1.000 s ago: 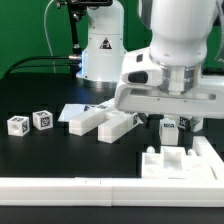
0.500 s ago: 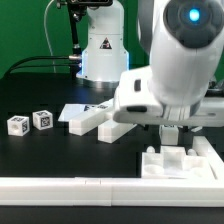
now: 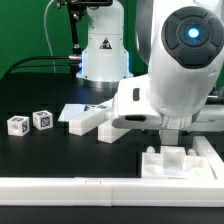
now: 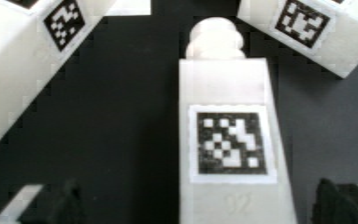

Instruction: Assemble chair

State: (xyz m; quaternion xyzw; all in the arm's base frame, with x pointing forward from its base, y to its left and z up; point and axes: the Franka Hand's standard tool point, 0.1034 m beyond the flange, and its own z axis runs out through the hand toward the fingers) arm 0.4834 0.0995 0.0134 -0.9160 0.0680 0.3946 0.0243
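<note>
Arm (image 3: 185, 85) has swung lower and closer since a second ago; its blue-lit joint (image 3: 188, 30) now fills the exterior view's right. Wrist view: fingers (image 4: 51, 204) spread wide, one each side of a white post (image 4: 229, 95) lying flat on the black bench (image 4: 131, 120), not pinching it. Post bears a square black-and-white tag (image 4: 231, 145). Two tagged cubes (image 3: 17, 125) sit toward the bench edge at the exterior view's left.

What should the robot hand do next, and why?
Probably go down a little and close on the post. The gripper is open, its fingers stand on either side of the post, and it holds nothing yet.
</note>
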